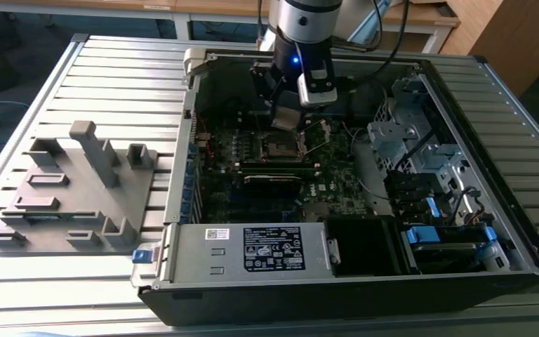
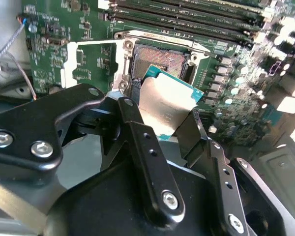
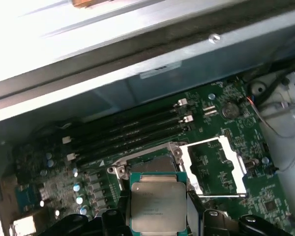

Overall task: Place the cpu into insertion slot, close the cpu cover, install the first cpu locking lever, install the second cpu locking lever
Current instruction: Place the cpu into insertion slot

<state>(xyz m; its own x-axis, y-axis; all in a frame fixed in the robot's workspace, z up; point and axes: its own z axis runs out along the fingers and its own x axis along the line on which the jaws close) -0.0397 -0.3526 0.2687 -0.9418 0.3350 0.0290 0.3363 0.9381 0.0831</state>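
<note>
My gripper is shut on the cpu, a flat square chip with a silver-grey top, also seen in the first wrist view. Black fingers clamp two opposite edges of it. The chip hangs tilted just above the insertion slot, a dark square socket in the green board. The cpu cover, a silvery frame with a square cut-out, stands swung open, tilted up beside the socket. A thin wire lever runs along the cover's edge.
The open computer case lies on a slatted metal table. Long black memory slots run beside the socket. A drive cage and power supply crowd the case. A grey fixture block stands at the exterior view's left.
</note>
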